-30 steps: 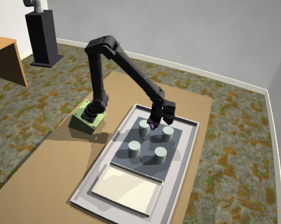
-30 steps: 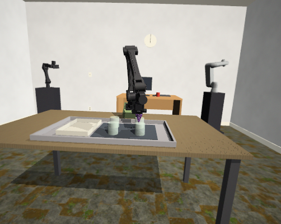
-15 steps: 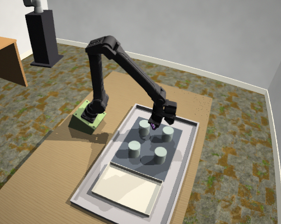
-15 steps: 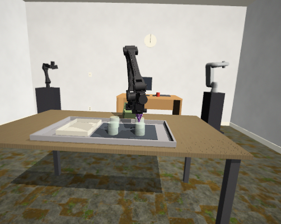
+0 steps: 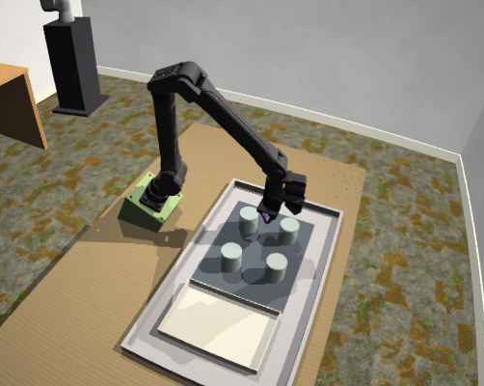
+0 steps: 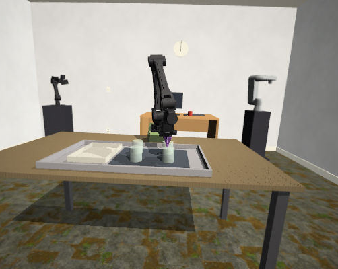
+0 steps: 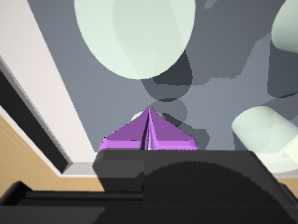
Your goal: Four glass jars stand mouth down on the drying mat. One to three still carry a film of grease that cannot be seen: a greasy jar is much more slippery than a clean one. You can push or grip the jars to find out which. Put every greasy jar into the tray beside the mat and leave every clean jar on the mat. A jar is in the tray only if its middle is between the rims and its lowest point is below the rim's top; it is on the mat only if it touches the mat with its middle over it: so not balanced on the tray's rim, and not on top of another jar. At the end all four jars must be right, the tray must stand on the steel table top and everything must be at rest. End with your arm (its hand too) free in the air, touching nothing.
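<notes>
Shut purple fingertips of the black end effector [image 5: 266,218] [image 6: 167,142] [image 7: 149,112] meet in a point between two pale green glass jars on Tuesday's drying line-up, with nothing clamped between them; whether they touch either jar cannot be told.

In the overhead frame, the upper-left jar [image 5: 249,220] [image 6: 172,144] [image 7: 135,116] stands just beside the tips, partly hidden behind them in the wrist view, while the upper-right jar [image 5: 289,231] [image 6: 167,155] [image 7: 135,35] stands across from it. The lower-left jar [image 5: 231,257] [image 6: 137,144] [image 7: 260,125] and lower-right jar [image 5: 276,267] [image 6: 136,155] [image 7: 287,25] complete the group. All four are upright on the dark slate-blue mat [image 5: 253,251] [image 6: 180,158] [image 7: 225,65].

Beside the mat, lower in the overhead frame, a shallow cream tray [image 5: 217,323] [image 6: 94,152] holds no jar. Mat and tray share a pale grey rimmed surface [image 5: 323,261] [image 6: 124,169] [image 7: 40,60] set on a brown wooden table [image 5: 72,289] [image 6: 225,168] [image 7: 20,155].

The jointed black arm [image 5: 241,125] [image 6: 161,81] arches back to a green base block [image 5: 171,207] [image 6: 155,137], left of center overhead.
</notes>
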